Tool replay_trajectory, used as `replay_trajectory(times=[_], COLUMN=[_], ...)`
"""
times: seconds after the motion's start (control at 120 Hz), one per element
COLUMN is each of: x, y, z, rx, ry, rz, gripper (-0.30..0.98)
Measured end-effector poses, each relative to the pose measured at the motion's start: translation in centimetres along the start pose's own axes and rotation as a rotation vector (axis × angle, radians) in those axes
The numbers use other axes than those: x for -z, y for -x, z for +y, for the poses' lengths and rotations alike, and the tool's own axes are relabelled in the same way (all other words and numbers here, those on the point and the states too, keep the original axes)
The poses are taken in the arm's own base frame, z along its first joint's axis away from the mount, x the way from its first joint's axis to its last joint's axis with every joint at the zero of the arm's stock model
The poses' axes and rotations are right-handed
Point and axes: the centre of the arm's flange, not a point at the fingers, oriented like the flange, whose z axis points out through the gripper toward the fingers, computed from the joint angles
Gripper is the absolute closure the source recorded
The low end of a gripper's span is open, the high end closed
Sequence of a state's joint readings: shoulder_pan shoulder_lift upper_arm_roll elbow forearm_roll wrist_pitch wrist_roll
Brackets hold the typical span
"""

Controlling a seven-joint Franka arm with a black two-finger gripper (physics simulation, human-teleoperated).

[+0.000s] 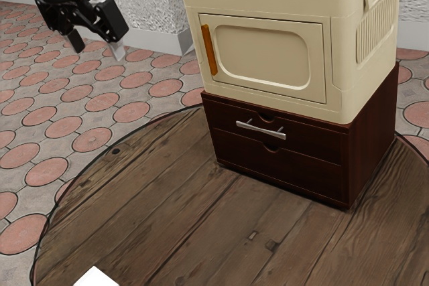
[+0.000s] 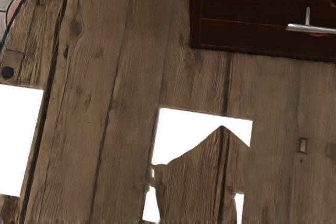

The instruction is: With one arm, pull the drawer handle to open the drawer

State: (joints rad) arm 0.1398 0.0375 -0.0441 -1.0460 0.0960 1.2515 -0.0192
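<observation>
Floor (image 1: 40,128) with round pink tiles spreads around the bench (image 1: 167,219), itself round and planked in brown wood. On the bench stands a dark red-brown chest (image 1: 275,172), and on top of that sits a bigger cream cabinet (image 1: 342,45). The chest's upper drawer (image 1: 224,115) is shut, its front flush. Off toward the exterior view's upper left hangs the tool (image 1: 98,50), fingers spread well apart with nothing between them, well away from the chest. An upright orange strip (image 1: 209,49) marks the cabinet door. Slimmest is the silver bar handle (image 1: 260,130), across the upper drawer's front, untouched.
</observation>
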Motion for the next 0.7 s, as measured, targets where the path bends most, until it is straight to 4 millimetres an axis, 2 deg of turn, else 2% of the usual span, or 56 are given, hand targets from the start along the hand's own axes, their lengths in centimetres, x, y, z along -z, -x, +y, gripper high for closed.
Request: replay_trajectory(times=[0.083,0.117,0.167,0.2,0.292,0.35,0.392,0.45,0.575,0.7], x=[-2.8,-3.2,-4.0,-4.7,-10.7,-14.3,-16.5,-17.9,-18.1,-17.8], y=[-0.3,1.3,5.0,7.7,11.5,13.0,13.3,13.0,11.7,11.3], z=[-0.4,-0.9,-1.3,-0.9,1.6,3.1,3.8,5.0,6.3,6.8], rx=[0.008,0.017,0.028,0.023,-0.001,-0.004,-0.026,-0.1,-0.312,-0.501], ry=[-0.006,-0.009,0.004,0.014,0.072,0.099,0.114,0.125,0.151,0.157], rz=[-0.072,-0.09,-0.095,-0.092,-0.154,-0.19,-0.19,-0.151,-0.038,0.015], gripper=[0.0,0.0,0.0,0.0,0.0,0.0,0.0,0.0,0.0,0.0])
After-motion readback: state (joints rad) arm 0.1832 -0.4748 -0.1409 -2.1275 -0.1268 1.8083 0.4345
